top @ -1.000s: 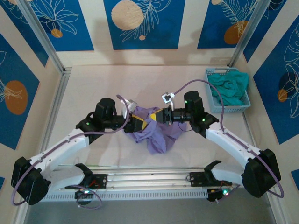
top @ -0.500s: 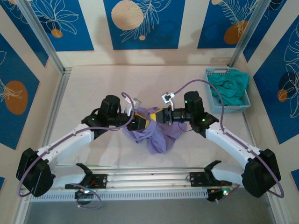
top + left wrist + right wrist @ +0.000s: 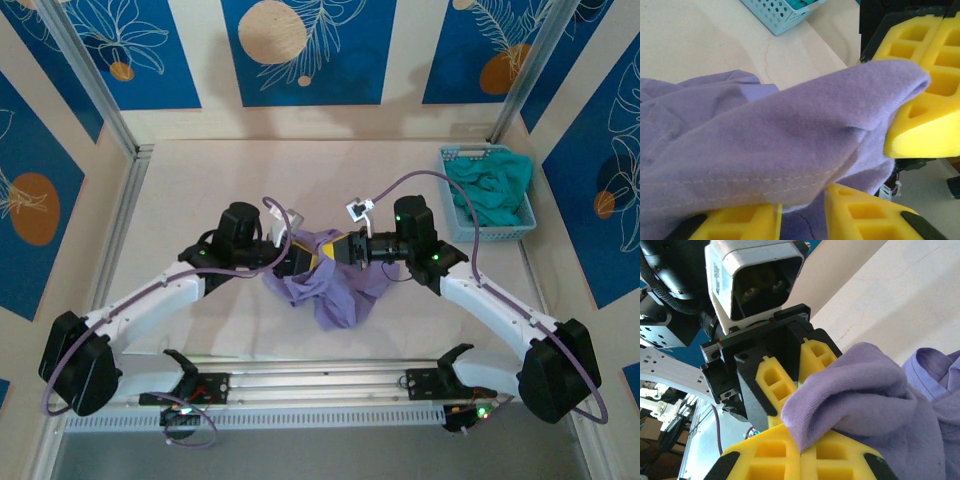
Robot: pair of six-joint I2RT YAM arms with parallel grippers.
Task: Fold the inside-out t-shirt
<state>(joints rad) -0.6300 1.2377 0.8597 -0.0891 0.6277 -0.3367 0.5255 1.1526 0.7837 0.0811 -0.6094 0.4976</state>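
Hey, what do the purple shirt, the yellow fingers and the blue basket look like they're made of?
Shirt: soft matte knit, likely cotton; fine weave and a stitched hem show. Fingers: yellow, matte, probably foam or soft plastic, with moulded square pockets. Basket: light blue plastic, judging by its perforated walls.
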